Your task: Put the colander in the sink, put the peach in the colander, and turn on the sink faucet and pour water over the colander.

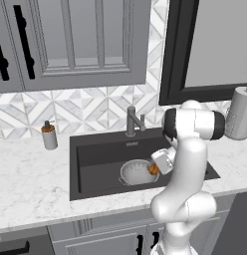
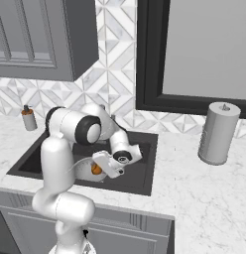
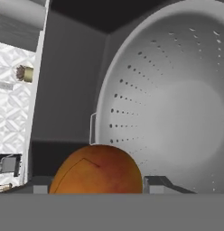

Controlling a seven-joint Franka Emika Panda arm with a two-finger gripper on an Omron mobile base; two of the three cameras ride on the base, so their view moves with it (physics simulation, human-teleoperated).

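While the arm bends down over the basin, the end effector point(image 3: 96, 187) grips the peach point(image 3: 96, 169) between its two fingertips point(image 3: 160, 184), one on each side of the fruit. In the hand view the peach sits at the bottom of the picture, orange with a reddish patch, and beyond it opens the pale inside of the colander point(image 3: 177, 99), dotted with rows of small holes; one small rim handle shows at its near edge. The peach is held over the colander's rim rather than resting in the bowl; whether it touches the metal I cannot tell.

In the left base view the colander point(image 1: 136, 172) stands on the floor of the sink point(image 1: 95, 164), near its middle, with the peach point(image 1: 153, 169) at the bowl's right edge, just under the white hand. The right base view shows the same orange fruit point(image 2: 96, 169) beside the hand, above the dark sink point(image 2: 140, 173).

The sink faucet point(image 1: 132, 121) stands upright behind the basin on the white marble bench point(image 1: 31, 184), its short spout angled toward the sink. No water shows at the spout. A soap dispenser point(image 1: 49, 135) with an orange-brown top stands on the bench to the left of the sink, well apart from it. A paper towel roll point(image 2: 218, 133) stands upright on the bench to the right.
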